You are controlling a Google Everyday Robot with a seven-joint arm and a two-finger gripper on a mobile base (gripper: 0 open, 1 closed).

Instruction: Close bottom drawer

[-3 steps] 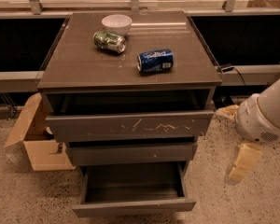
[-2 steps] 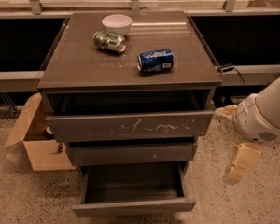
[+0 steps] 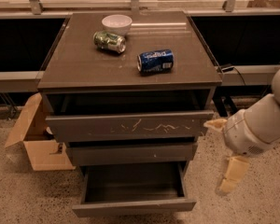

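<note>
Almost nothing has changed in the last second. My pincer [image 3: 219, 154] has moved a little down and to the left, and hangs off the right side of the cabinet and level with the gap between the scratched top drawer [image 3: 126, 125] and the middle drawer [image 3: 130, 153]. Its fingers are spread apart and hold nothing. One pale fingertip sits close to the right end of the scratched drawer front, and the other points down toward the floor.

The bottom drawer [image 3: 133, 206] has not moved. It stands pulled well out at the foot of the cabinet, with its dark box showing and its plain front nearest the camera. I am well apart from it, higher up and to its right.

So I judge the task not yet begun in earnest. I have to drop lower and come round in front of that plain front before any push can count. On the surface [image 3: 79, 66] the blue can [image 3: 155, 61], green can [image 3: 109, 41] and bowl [image 3: 116, 23] lie undisturbed.
</note>
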